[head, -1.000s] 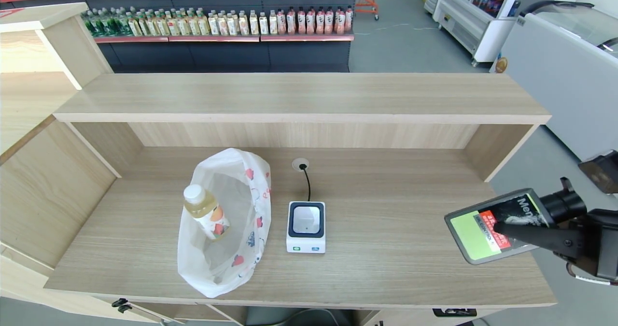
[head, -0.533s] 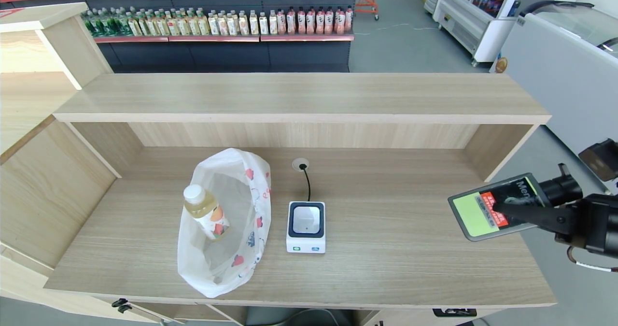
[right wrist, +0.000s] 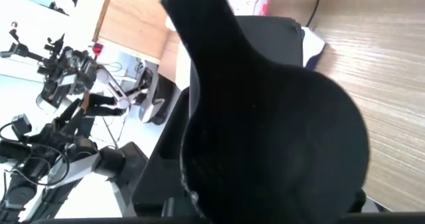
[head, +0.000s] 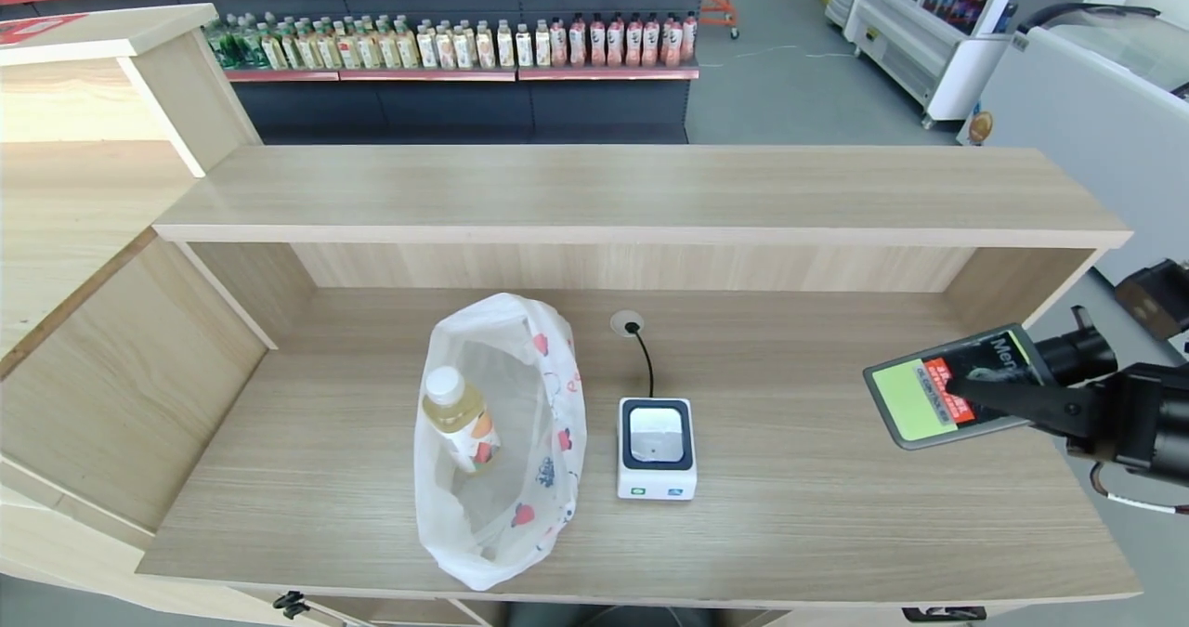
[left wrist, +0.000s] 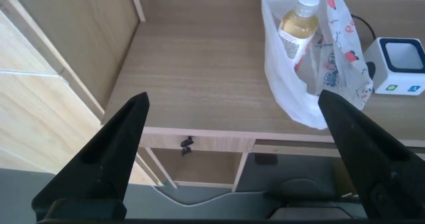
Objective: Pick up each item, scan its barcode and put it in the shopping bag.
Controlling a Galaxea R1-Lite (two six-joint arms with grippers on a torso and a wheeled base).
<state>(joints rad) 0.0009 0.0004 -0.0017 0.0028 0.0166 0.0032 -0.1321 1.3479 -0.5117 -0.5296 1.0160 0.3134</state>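
Off the near left edge of the pale wood-grain desk (head: 836, 515), the left arm's jaws hang spread wide, empty. Over the desk's right end the right arm's jaws are clenched on a flat, glossy dark pack with a green and red label (head: 924, 397), its long axis sideways, free end aimed left at the white box scanner with a dark glass window (head: 656, 448), well apart. Just left of the scanner, a thin white printed plastic shopping bag (head: 555, 395) holds a tilted yellow drink bottle (head: 457, 418).
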